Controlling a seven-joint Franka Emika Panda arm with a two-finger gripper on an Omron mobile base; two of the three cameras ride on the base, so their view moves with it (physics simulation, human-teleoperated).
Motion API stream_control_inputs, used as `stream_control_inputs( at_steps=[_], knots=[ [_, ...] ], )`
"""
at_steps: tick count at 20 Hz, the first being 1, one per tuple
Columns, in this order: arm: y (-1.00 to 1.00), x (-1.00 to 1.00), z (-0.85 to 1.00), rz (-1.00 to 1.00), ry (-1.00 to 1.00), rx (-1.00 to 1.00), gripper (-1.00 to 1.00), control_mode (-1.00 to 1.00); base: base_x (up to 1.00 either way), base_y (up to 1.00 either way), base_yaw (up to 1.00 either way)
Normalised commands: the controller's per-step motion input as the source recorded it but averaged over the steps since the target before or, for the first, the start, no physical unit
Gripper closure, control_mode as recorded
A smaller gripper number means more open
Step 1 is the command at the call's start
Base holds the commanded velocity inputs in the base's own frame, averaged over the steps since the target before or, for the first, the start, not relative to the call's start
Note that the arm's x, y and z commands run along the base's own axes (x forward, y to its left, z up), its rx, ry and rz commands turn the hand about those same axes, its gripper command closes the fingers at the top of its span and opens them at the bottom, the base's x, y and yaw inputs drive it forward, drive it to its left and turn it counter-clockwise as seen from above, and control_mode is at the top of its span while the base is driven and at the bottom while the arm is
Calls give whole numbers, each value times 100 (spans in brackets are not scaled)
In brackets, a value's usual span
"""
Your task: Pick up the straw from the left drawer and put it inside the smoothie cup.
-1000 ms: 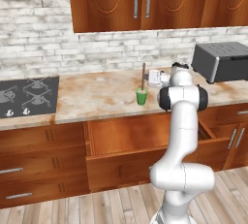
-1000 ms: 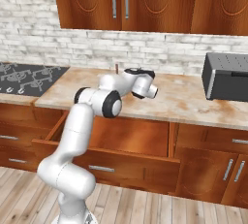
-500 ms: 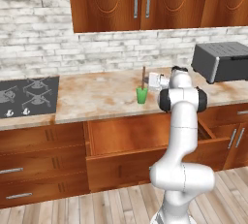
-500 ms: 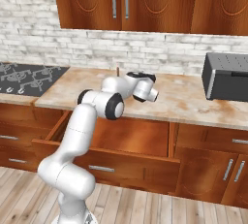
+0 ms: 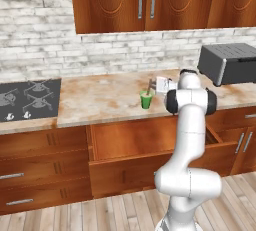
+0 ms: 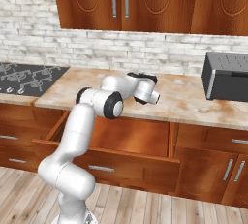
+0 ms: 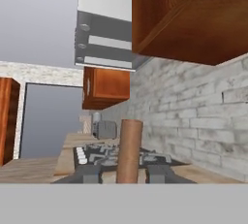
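— While the two-finger gripper (image 7: pixel 124 172) points along the counter, how do its jaws stand?

— Slightly parted. In the hand view the thin, straight greyish-brown straw (image 7: pixel 130 150) rises upright between the two dark fingertips (image 7: pixel 89 172). A narrow gap shows on each side of it, so the jaws bracket the straw loosely rather than clamp it.

— And where is the straw seen from the base?

— In the left base view the gripper (image 5: pixel 153 86) reaches leftward at the height of the straw's upper part. The straw (image 5: pixel 150 84) stands nearly upright with its lower end down in the small bright green tapered smoothie cup (image 5: pixel 145 100). About half its length shows above the rim.

— Where does the cup stand?

— On the mottled beige stone counter (image 5: pixel 105 100), near its front edge. The wide, shallow left drawer of reddish-brown wood (image 5: pixel 150 147) is just below it and pulled open.

— What lies farther out?

— A black gas cooktop (image 5: pixel 27 97) is set into the counter well to the left, and a grey toaster oven (image 5: pixel 230 64) stands to the right. Behind runs a pale brick wall (image 5: pixel 100 50) under reddish-brown wall cabinets (image 5: pixel 145 0). In the right base view the white arm (image 6: pixel 97 104) bends over the open drawer (image 6: pixel 131 138) and hides the cup.
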Motion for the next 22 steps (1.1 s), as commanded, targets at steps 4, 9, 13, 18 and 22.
stream_control_inputs(
  at_steps=[4, 9, 13, 18, 22],
  knots=[
    [0, -17, 0, -1, 0, -3, -100, -100, 0, 0, 0],
    [0, -23, 15, -3, -1, -3, -100, -100, 0, 0, 0],
    [0, -57, 40, -4, -4, -5, -100, -100, 0, 0, 0],
    [0, -78, 40, -8, -2, -6, -100, -100, 0, 0, 0],
    [0, -99, 34, -12, 0, -10, -100, -100, 0, 0, 0]
  ],
)
